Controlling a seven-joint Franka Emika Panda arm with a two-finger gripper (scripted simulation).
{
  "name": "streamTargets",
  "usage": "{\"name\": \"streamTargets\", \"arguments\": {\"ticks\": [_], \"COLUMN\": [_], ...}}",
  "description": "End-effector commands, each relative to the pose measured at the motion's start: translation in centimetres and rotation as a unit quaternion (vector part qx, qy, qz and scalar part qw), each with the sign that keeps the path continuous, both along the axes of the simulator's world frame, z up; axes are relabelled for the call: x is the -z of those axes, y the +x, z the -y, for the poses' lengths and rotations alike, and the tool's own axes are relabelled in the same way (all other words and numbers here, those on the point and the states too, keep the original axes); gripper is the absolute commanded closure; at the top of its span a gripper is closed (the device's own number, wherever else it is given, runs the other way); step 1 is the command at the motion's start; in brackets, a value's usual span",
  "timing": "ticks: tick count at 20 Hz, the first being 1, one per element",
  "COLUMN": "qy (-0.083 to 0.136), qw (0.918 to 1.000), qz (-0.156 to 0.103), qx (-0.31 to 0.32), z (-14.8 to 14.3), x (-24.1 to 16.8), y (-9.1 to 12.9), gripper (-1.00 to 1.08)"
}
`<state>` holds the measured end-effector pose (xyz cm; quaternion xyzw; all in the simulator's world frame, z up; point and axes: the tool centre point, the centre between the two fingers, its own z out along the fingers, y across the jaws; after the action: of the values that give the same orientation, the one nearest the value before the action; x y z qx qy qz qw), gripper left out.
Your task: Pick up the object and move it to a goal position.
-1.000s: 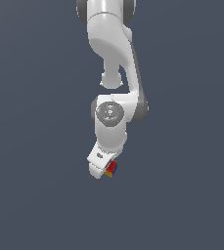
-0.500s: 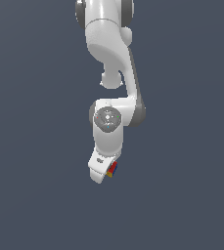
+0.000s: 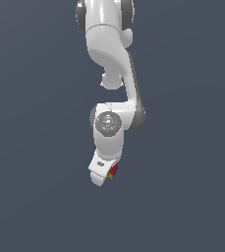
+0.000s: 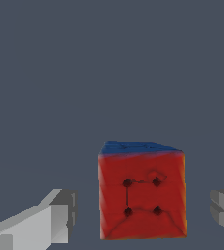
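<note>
Red-faced cube (image 4: 142,195) between the hand's (image 4: 143,215) fingers (image 4: 55,219)

1 white arm (image 3: 115,64) hangs down from the top of the exterior view, elbow bent toward that view's right, then folds back to a round grey wrist joint (image 3: 107,122). Below it the hand tilts down and toward the exterior view's left. Gripper (image 3: 105,176) sits at the lowest point. In the wrist view 2 grey fingers (image 4: 45,222) stand spread wide, clear gaps either side of the cube (image 4: 142,195) between them, no contact visible.
</note>
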<state>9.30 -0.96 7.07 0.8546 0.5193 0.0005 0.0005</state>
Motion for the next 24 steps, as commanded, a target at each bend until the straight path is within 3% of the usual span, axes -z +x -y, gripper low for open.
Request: {"name": "streamTargets", "arguments": {"ticks": [1,11,12,24], "qy": [0.0,0.0,0.0,0.0], "qw": [1.0,1.0,1.0,1.0], "qz": [-0.001,-0.001,-0.001,-0.001], "qx": [-0.001,-0.002,-0.002,-0.002], "z": [0.0,0.0,0.0,-0.1], "x": [1.4,3.7,3.7,3.6], "y": [-0.1,0.0,0.0,0.0], "gripper": [-0.92,-0.92,1.08,1.08]}}
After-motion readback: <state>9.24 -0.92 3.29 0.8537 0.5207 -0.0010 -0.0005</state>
